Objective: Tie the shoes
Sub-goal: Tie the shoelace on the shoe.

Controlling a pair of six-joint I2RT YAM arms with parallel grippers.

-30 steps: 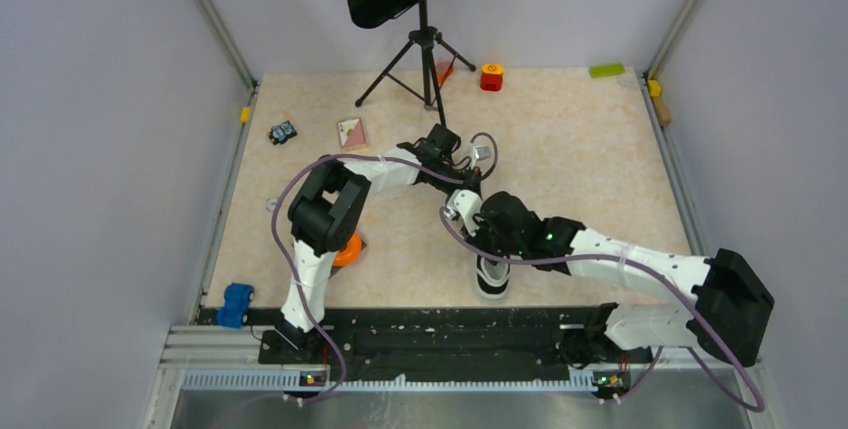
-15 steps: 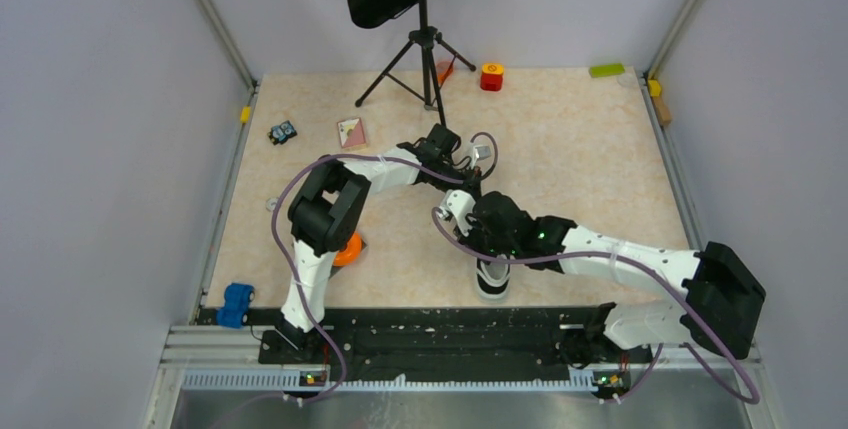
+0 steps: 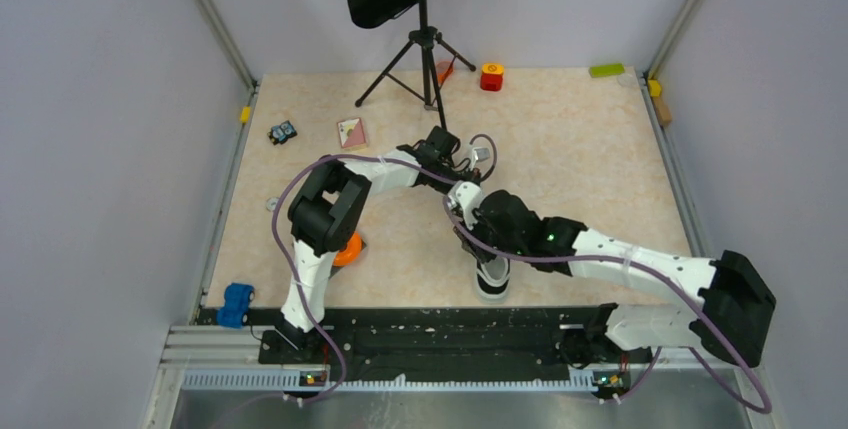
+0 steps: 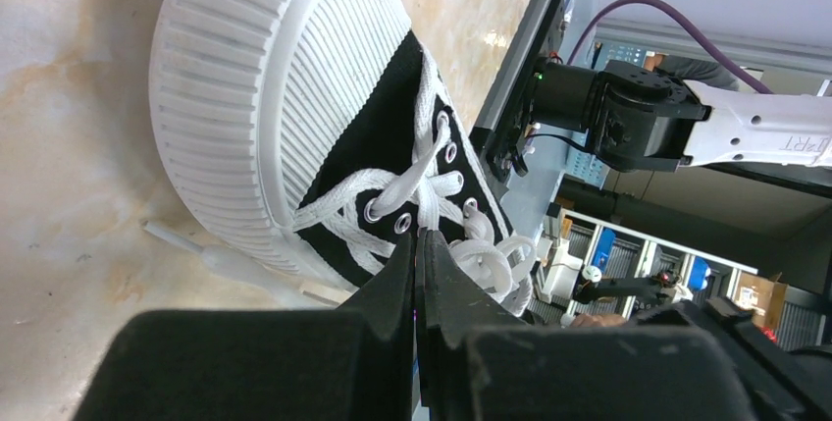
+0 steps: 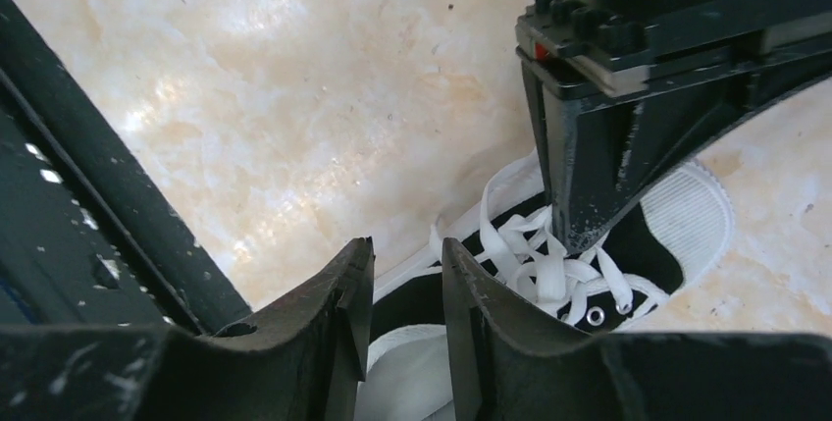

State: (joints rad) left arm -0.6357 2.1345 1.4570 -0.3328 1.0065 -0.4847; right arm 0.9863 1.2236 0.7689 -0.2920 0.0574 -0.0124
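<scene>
Lace (image 4: 428,200) in clamped left end effector (image 4: 420,244); right end effector (image 5: 407,252) slightly parted.

One sneaker (image 3: 491,281); one music stand (image 3: 424,39); one red block (image 3: 491,76); one blue toy (image 3: 237,304)

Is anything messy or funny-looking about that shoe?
Yes. The sneaker has its white laces untied. They lie in a loose tangle over the tongue, and one lace end trails onto the table beside the toe cap. Nothing looks spilled or broken.
</scene>
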